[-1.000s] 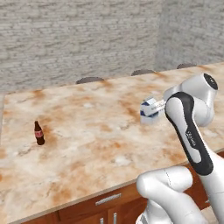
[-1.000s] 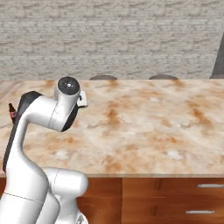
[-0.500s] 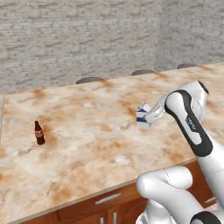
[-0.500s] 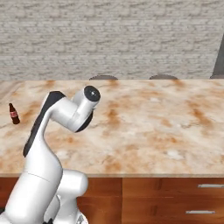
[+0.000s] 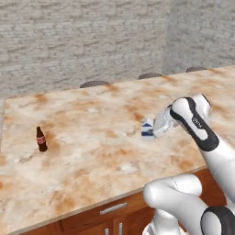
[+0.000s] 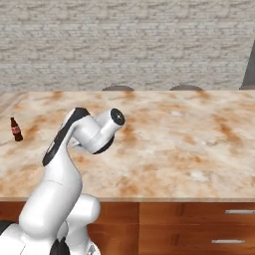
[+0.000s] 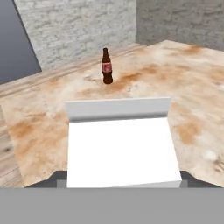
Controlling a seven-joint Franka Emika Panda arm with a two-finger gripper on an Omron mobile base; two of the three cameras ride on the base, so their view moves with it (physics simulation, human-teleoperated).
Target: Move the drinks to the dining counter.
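**Carton in the jaws over the bench**

We see the jaws closed on the milk carton (image 5: 148, 129), its white top panel close before the hand camera (image 7: 121, 151). The carton is held well up over the marbled bench (image 5: 92, 151), not touching it. The cola bottle (image 7: 106, 66) stands upright on the bench, well apart, straight ahead of the jaws (image 5: 41, 139).

Arm bent forward and down, gripper (image 5: 153, 130) well up above the bench, its fingers clamped on something between them
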